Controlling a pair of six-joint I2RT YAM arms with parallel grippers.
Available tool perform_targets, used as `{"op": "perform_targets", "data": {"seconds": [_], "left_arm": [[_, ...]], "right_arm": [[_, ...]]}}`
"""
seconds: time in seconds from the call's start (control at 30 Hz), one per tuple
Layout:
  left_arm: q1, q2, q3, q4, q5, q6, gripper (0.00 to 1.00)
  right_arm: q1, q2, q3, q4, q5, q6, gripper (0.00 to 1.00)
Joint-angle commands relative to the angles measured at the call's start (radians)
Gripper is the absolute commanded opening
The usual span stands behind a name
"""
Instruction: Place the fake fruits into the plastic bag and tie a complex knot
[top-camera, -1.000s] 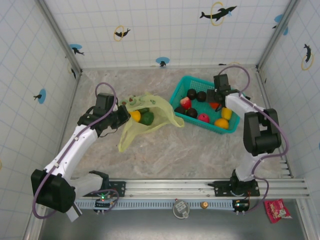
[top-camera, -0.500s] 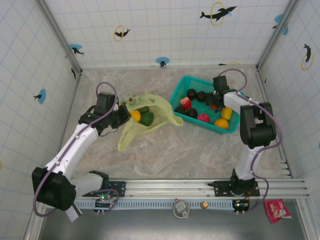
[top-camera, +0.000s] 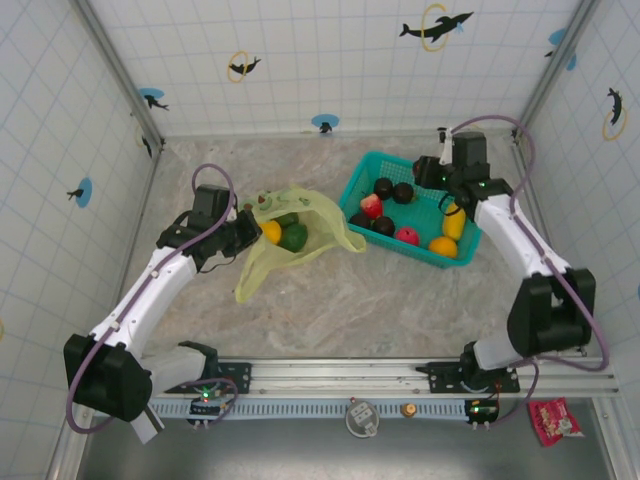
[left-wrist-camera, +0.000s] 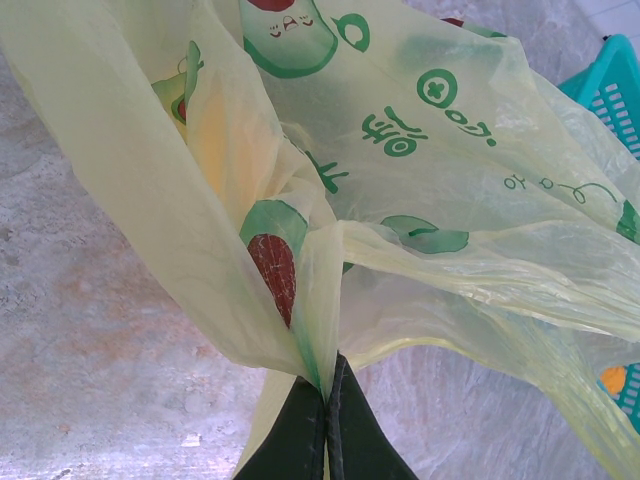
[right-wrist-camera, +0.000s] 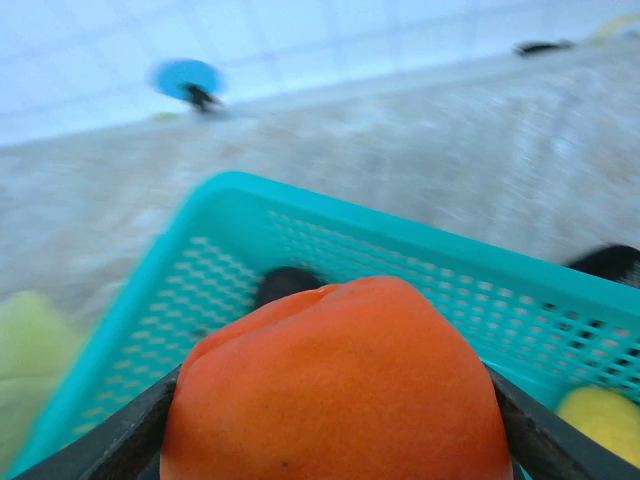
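Left arm reaches low toward 1 o'clock, the left pincer (top-camera: 243, 232) clenched on a fold of the plastic bag (top-camera: 305, 235), which sprawls on the counter (top-camera: 330, 300) at that pincer's 3 o'clock. Right arm arcs over the teal basket (top-camera: 357, 182), the right pincer (top-camera: 428, 172) above its 12 o'clock rim. The right wrist view reveals an orange fruit (right-wrist-camera: 340, 385) grasped between its fingers (right-wrist-camera: 110, 445); the left wrist view shows black tips pinching printed yellow-green film.

The left arm (top-camera: 150, 285) stretches forward and inward, the left gripper (top-camera: 243, 232) pinched tight on the plastic bag (left-wrist-camera: 450, 180), while the right arm (top-camera: 510, 235) reaches far back, the right gripper (top-camera: 428, 172) clasping an orange fruit (right-wrist-camera: 335, 380) between its jaws.
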Motion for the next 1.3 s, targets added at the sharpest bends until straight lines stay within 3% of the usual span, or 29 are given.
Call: {"op": "perform_targets", "data": {"seconds": [0.0,0.1,0.23,0.37,0.57,0.73,0.9,1.13,1.27], "left_arm": [[-0.009,0.003,0.026,-0.003,0.008,0.001,0.0],[-0.009,0.004,0.029,-0.003,0.014,-0.002,0.0],[-0.009,0.0,0.03,-0.002,0.014,-0.006,0.0],[-0.009,-0.007,0.027,-0.001,0.008,-0.005,0.0],[-0.009,-0.019,0.018,-0.001,0.014,0.004,0.0],[-0.009,-0.026,0.013,0.0,0.02,0.014,0.0],[-0.012,-0.026,0.006,0.014,0.037,0.019,0.0],[-0.014,-0.034,0.01,0.015,0.032,0.012,0.0],[-0.013,-0.028,0.008,0.014,0.019,0.001,0.0]], "right_arm": [[0.111,-0.104,-0.037,0.058,-0.168,0.01,0.69],[0.261,-0.157,-0.009,0.033,-0.18,-0.028,0.69],[0.452,-0.21,-0.068,0.144,-0.24,0.004,0.69],[0.634,-0.191,-0.117,0.158,-0.108,-0.045,0.69],[0.814,-0.053,-0.137,0.122,0.141,-0.146,0.68],[0.839,0.104,-0.059,0.097,0.35,-0.132,0.68],[0.811,0.279,0.095,0.102,0.465,-0.116,0.68],[0.771,0.509,0.328,0.119,0.444,-0.054,0.7],[0.758,0.566,0.338,0.153,0.346,0.004,0.88]]}}
